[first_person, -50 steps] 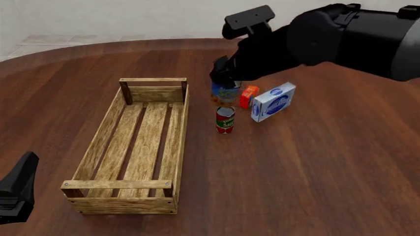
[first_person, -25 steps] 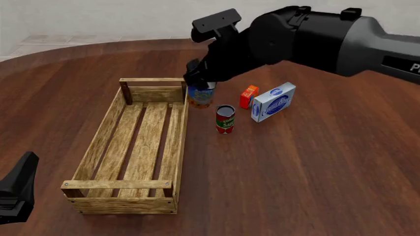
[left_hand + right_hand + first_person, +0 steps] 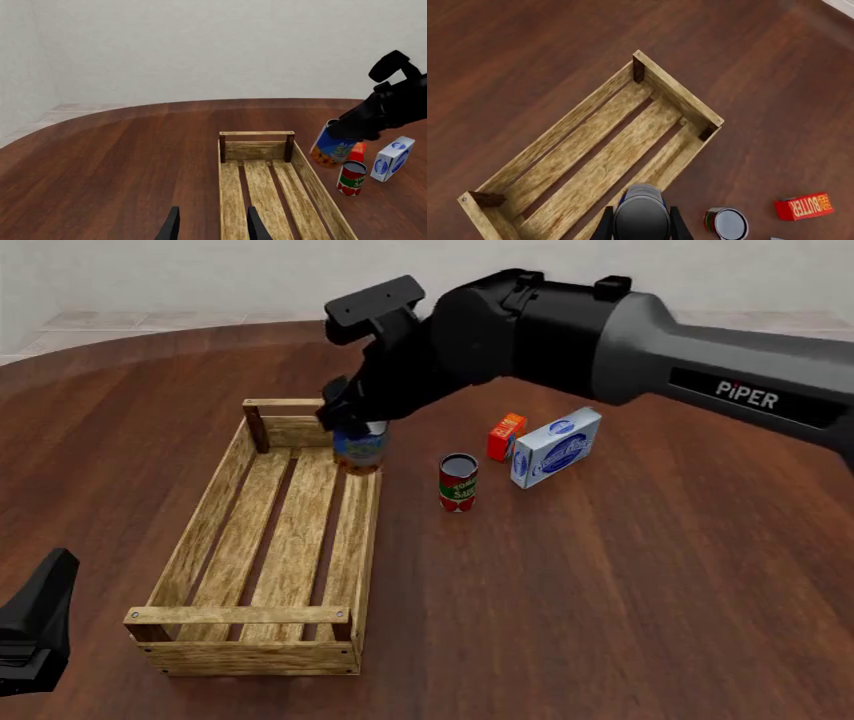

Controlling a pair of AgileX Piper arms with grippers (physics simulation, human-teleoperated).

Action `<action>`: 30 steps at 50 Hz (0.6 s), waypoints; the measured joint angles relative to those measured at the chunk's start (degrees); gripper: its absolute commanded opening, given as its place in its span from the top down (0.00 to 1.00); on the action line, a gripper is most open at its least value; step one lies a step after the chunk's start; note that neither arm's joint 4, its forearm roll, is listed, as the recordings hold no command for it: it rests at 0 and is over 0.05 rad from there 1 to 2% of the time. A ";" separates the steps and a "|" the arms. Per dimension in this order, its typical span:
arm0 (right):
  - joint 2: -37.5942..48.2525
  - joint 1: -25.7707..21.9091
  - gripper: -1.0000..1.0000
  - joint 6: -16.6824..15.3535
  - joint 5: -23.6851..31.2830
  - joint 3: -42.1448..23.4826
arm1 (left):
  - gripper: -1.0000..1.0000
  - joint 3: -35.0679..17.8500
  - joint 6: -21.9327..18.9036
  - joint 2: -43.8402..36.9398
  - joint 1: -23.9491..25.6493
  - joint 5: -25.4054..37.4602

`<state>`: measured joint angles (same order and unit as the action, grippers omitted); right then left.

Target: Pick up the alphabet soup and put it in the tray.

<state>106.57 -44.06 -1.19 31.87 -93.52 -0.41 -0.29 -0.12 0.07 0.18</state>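
Clamping the alphabet soup (image 3: 359, 450) from either side at its upper part, the right gripper (image 3: 350, 425) carries the can off the table (image 3: 641, 590), tilted, above the far right corner of the tray (image 3: 200, 530); the right wrist view looks straight down on the can's silver top (image 3: 640, 218), a dark finger (image 3: 605, 224) pressed to each flank, the tray's right wall directly beneath. Right arm: black and grey, reaching in from the right across the far half of the table. Tray: light-wood slats, resting on the table with nothing lying inside. Red-and-green can (image 3: 458, 483): upright on the table, just right of the tray. Orange butter box (image 3: 506, 435) and blue-and-white carton (image 3: 555, 447): standing together beyond that can. Left gripper (image 3: 211, 227): low at the near left, fingers parted with nothing between them, pointed toward the table's far side.
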 measured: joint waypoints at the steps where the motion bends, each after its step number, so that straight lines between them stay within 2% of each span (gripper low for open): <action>1: 0.27 -0.21 1.00 0.05 0.02 -0.25 | 0.00 0.00 0.00 0.00 0.00 0.00; 30: 7.26 -4.79 1.00 2.15 -0.65 -4.93 | 0.00 0.00 0.00 0.00 0.00 0.00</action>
<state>113.84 -48.85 0.96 31.22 -98.45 -0.41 -0.29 -0.12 0.08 0.18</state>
